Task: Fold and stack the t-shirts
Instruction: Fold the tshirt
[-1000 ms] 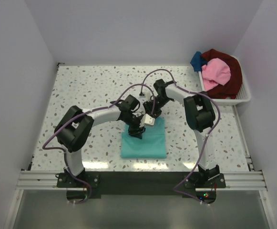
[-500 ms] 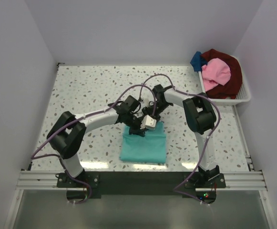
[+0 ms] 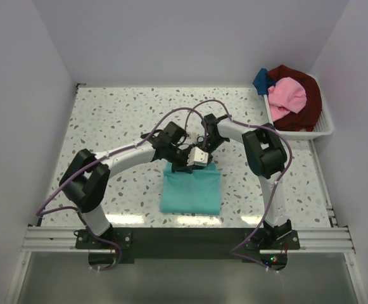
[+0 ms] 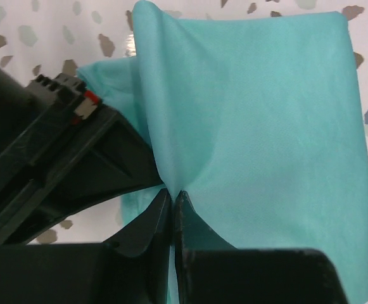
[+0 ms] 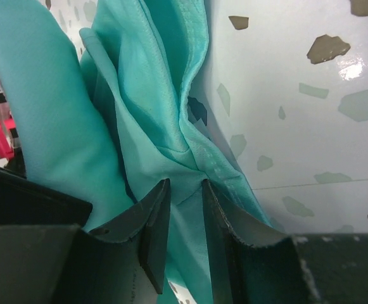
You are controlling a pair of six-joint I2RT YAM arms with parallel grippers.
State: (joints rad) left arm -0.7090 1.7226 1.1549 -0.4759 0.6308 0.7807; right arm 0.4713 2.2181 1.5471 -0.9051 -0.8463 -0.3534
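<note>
Closed the left hand (image 4: 172,201) at the bottom centre on a pinch of the teal t-shirt (image 4: 266,126), dark fingers (image 4: 147,221) pressed together with only a sliver of cloth between. Drew the fabric into a raised ridge from that pinch up to the shirt's top left corner. Lay smooth right of the ridge, with a straight edge along the top. Rested on the white speckled table (image 4: 31,31), bare at the top, far right and lower left. Met a black robot part (image 4: 57,164) with a small red tab just left of the pinch.
</note>
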